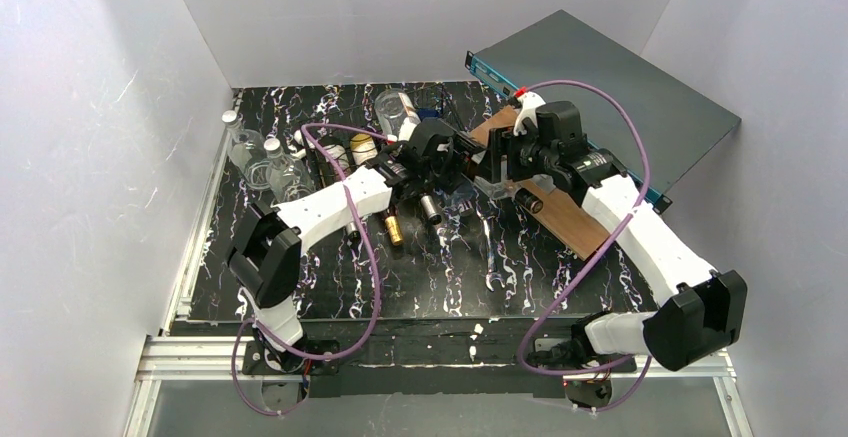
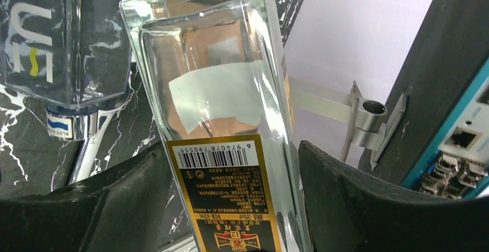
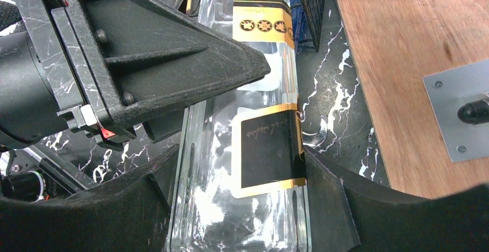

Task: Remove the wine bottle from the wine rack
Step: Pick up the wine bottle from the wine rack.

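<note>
The wine bottle (image 2: 213,61) is clear, square-sided glass with black-and-gold labels and a barcode. Both grippers hold it from opposite sides. In the left wrist view my left gripper (image 2: 230,148) is shut on its labelled body, with a dark finger against each side. My right gripper (image 3: 241,151) clamps the bottle (image 3: 254,90) just below a black label, and a left-arm finger (image 3: 173,56) reaches over it from the upper left. From above, the left gripper (image 1: 445,157) and right gripper (image 1: 492,167) meet at the table's middle back. A corner of the black wire wine rack (image 3: 314,1) shows behind the bottle.
A flat grey box with a teal edge (image 1: 610,87) leans at the back right, and a wooden board (image 1: 560,212) lies in front of it. Other bottles (image 1: 393,227) lie under the left arm. Clear plastic bottles (image 1: 265,162) stand at the left. Another glass bottle (image 2: 63,38) lies beside the held one.
</note>
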{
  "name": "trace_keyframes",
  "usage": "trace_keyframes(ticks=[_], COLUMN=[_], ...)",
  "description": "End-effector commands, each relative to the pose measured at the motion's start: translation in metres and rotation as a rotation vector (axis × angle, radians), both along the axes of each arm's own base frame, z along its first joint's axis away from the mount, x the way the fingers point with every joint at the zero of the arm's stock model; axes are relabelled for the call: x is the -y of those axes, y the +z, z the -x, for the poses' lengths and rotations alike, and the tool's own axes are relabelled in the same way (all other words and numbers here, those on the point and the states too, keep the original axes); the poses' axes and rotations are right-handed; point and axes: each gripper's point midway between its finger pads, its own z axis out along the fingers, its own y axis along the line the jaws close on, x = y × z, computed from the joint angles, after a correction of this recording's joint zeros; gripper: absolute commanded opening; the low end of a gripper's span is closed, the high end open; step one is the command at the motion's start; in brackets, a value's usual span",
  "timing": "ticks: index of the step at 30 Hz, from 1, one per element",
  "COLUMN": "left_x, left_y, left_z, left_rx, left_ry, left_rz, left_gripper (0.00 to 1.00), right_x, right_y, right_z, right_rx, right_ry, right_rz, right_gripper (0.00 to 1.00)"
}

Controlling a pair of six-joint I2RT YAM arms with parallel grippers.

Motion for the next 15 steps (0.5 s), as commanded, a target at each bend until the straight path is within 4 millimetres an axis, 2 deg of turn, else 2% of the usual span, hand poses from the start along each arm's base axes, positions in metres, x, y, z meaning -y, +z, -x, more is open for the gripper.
trace_keyframes(ticks=[1, 8, 15], left_x=[0.008, 0.01, 0.012], left_y=[0.056, 0.058, 0.05], left_z=[0.021, 0.038, 0.048], left_rx=[0.09, 0.084, 0.066], left_ry=[-0.024, -0.007, 0.008], left_rz=[0.098, 0.115, 0.116], left_gripper=[0.61, 0.61, 0.61], right_x=[-0.009, -0.003, 0.0], right_y=[0.105, 0.106, 0.098], right_z=[0.015, 0.031, 0.043], right_rx=[0.267, 0.265, 0.255], right_ry=[0.083, 0.102, 0.126], right_rz=[-0.141, -0.134, -0.127], right_gripper=[0.01, 0.01, 0.01])
